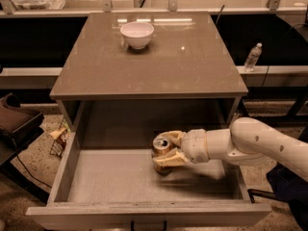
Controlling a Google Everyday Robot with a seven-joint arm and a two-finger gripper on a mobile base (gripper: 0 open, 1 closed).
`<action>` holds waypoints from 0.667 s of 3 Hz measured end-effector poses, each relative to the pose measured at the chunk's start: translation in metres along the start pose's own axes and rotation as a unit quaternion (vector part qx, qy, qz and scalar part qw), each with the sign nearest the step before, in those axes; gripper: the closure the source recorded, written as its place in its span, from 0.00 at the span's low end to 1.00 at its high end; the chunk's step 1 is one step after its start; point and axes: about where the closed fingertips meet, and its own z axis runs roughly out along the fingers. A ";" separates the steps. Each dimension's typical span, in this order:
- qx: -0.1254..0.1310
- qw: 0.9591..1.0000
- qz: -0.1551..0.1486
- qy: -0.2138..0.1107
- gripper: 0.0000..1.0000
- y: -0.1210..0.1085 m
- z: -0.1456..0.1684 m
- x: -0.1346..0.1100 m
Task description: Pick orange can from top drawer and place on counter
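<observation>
The orange can [160, 149] stands upright in the open top drawer [110, 182], right of its middle, silver top showing. My gripper [169, 148] reaches in from the right on a white arm. Its two tan fingers [168, 160] sit on either side of the can, one behind it and one in front, closing around its body. The can appears to stand on the drawer floor or just above it. The counter [159, 61] lies above and behind the drawer, wide and glossy grey-brown.
A white bowl [137, 34] sits on the counter at the back left. A clear water bottle [252, 57] stands on a ledge to the right. A dark chair [17, 124] and a snack packet [58, 139] are on the floor left.
</observation>
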 end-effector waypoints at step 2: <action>0.013 1.000 0.004 -0.017 1.00 -0.003 -0.021 -0.034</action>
